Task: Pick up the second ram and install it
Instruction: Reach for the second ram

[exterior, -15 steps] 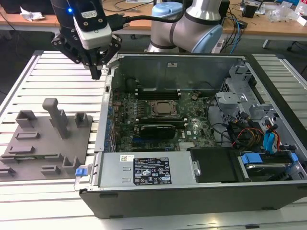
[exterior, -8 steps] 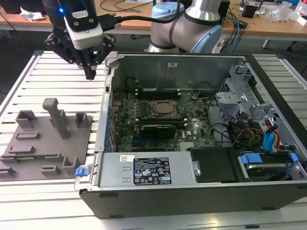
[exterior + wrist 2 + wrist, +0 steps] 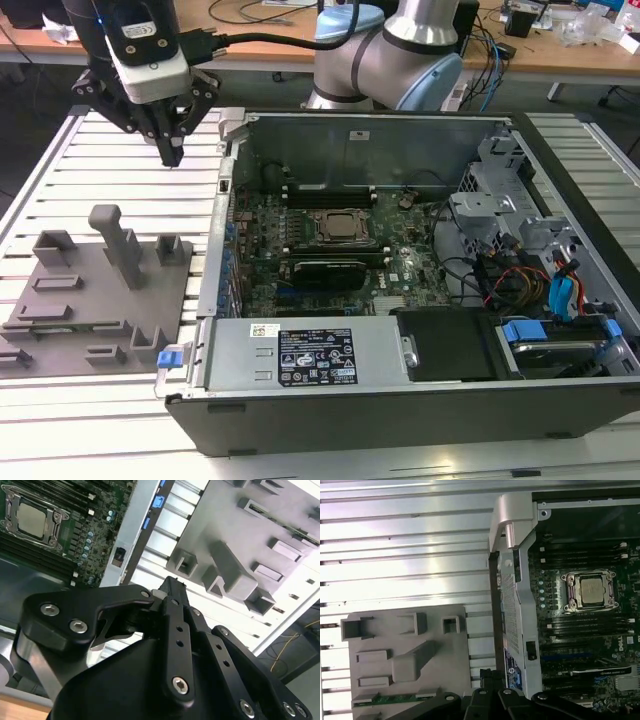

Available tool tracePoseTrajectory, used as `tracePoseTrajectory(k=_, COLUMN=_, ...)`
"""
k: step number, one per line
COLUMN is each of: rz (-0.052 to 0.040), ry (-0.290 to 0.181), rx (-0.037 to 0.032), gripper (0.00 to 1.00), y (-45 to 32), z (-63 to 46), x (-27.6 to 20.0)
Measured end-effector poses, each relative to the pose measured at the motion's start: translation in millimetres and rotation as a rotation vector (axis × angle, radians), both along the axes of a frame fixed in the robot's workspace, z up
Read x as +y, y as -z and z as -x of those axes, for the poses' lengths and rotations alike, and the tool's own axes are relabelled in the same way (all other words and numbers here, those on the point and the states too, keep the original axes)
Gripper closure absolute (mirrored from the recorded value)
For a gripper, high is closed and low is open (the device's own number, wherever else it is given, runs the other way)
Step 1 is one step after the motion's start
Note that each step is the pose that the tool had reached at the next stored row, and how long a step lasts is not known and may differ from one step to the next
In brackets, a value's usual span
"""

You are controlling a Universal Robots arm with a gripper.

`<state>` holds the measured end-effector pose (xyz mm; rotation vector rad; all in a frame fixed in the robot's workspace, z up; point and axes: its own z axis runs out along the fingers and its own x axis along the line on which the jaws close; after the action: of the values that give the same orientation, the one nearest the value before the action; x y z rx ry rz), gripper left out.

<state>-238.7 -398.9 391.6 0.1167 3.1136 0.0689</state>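
Note:
The second ram (image 3: pixel 395 698) is a thin green strip lying flat in a slot near one edge of the grey fixture plate (image 3: pixel 410 630). In the exterior view that ram (image 3: pixel 75 326) sits low on the fixture (image 3: pixel 100 290), at the view's left. My gripper (image 3: pixel 172 155) hangs above the slatted table, behind the fixture and left of the open computer case. Its black fingers (image 3: pixel 172 587) are pressed together with nothing between them. The gripper is well apart from the ram. The green motherboard (image 3: pixel 330 240) with its dark memory slots (image 3: pixel 580 555) lies inside the case.
The case's metal side wall (image 3: pixel 222 200) stands between the fixture and the motherboard. Upright grey blocks (image 3: pixel 115 240) rise from the fixture. Drives and cables (image 3: pixel 540 290) crowd the case at the exterior view's right. The power supply (image 3: pixel 310 355) sits along the case's front.

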Motion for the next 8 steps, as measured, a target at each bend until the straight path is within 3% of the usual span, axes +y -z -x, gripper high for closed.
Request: tracePoseTrajectory(k=8, rz=0.0000, ry=0.000, rx=0.0001, gripper=0.89, y=0.5, z=23.4, x=0.0)
